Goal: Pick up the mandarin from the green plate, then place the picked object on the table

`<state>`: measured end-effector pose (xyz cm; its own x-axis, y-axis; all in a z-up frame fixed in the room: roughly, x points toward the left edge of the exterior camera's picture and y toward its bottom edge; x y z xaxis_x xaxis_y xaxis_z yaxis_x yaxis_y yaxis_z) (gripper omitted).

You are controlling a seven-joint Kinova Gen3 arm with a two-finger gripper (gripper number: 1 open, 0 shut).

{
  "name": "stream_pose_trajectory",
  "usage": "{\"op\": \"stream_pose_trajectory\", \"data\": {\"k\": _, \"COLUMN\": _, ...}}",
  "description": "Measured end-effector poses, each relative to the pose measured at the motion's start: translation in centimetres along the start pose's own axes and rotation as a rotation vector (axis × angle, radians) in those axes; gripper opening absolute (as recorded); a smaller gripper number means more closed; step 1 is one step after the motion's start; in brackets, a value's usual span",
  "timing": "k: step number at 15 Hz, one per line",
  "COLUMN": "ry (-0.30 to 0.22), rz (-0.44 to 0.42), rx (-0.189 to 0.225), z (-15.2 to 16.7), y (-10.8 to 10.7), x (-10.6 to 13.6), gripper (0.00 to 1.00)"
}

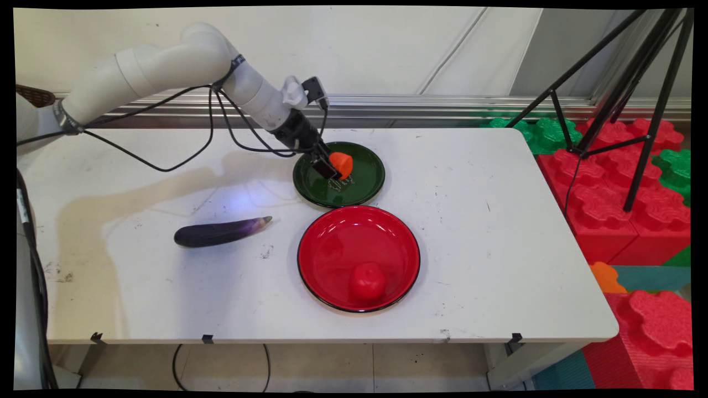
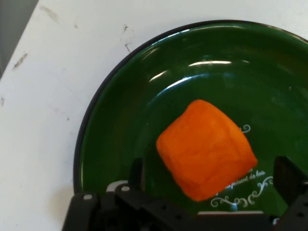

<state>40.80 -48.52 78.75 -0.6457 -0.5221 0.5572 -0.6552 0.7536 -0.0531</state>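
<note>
End effector (image 2: 209, 180) open, fingers either side of orange chunk (image 2: 206, 149) inside green plate (image 1: 339, 174); chunk looks light, firm, maybe slick, best pinched on flat sides

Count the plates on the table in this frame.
2. A green plate at the far middle, holding an orange piece with the gripper at it, and a red plate just nearer, holding a red tomato. None look hidden.

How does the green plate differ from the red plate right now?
The green plate sits farther back and looks smaller than the red plate. The green plate holds an orange piece between the open claw fingers; the red plate holds a red tomato, untouched. Both are round, glossy and dark-rimmed.
</note>
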Motion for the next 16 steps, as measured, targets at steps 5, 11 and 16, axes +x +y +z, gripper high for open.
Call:
{"op": "stream_pose_trajectory", "data": {"k": 5, "ry": 0.001, "rz": -0.014, "rx": -0.001, "z": 1.1, "y": 0.1, "x": 0.4, "gripper": 1.0}}
{"op": "stream_pose_trajectory", "data": {"k": 11, "ry": 0.005, "rz": -0.033, "rx": 0.0, "z": 1.9, "y": 0.2, "x": 0.6, "gripper": 0.0}}
{"op": "stream_pose_trajectory", "data": {"k": 16, "ry": 0.011, "rz": -0.041, "rx": -0.001, "z": 1.7, "y": 0.4, "x": 0.7, "gripper": 0.0}}
